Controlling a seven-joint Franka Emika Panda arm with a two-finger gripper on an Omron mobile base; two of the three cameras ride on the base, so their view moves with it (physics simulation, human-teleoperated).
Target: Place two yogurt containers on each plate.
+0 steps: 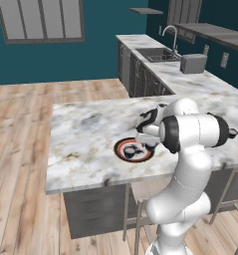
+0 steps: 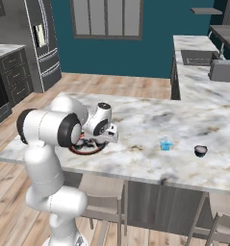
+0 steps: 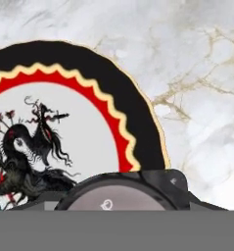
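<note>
Gripper (image 1: 149, 144) low over the patterned plate (image 1: 121, 153), a tub between its jaws by the look of the hand view; placing step in hand.

Left base view: one dark tub (image 1: 130, 149) over the plate, still in the gripper. Right base view: plate rim (image 2: 83, 150) mostly behind the arm; blue tub (image 2: 166, 143) and dark tub (image 2: 200, 151) well apart on the counter (image 2: 150, 120). Hand view: round dark tub (image 3: 119, 195) at the fingertips over the plate; next, I judge: release, lift clear, fetch the rest.
</note>
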